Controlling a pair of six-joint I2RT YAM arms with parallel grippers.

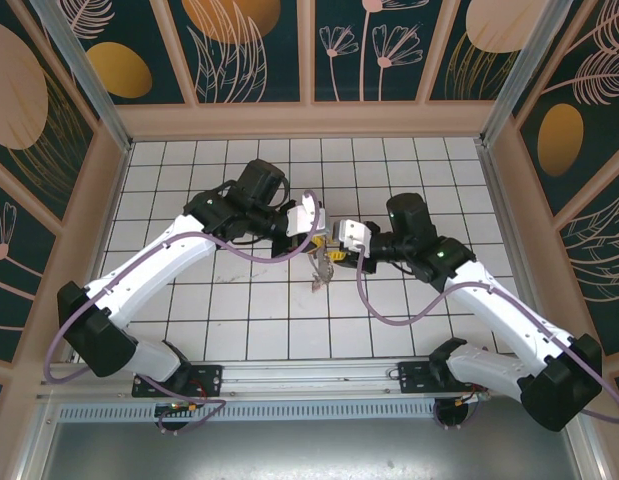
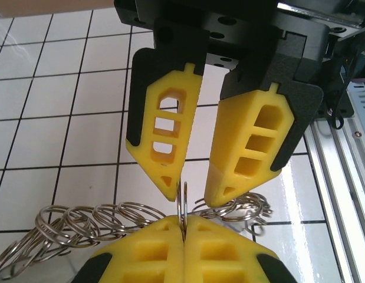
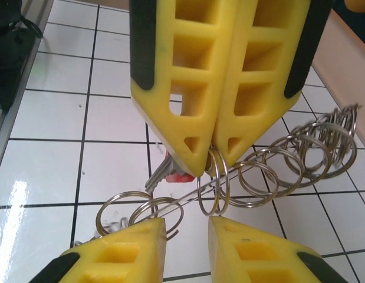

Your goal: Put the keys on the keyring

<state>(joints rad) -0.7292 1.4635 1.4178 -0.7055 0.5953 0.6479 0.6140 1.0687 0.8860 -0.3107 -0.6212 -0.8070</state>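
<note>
Left wrist: left gripper [image 2: 184,223] clenched on keyring [image 2: 120,215], right gripper [image 2: 192,197] released, facing it; hold ring rigid, pinch red key [image 3: 180,176] squarely before threading.

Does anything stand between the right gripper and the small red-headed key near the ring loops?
Yes. From the right wrist camera, the red-headed metal key sits behind the yellow fingertips of the left gripper, shut on the silvery chain-like keyring, whose loops also cross between the key and the open right gripper.
</note>
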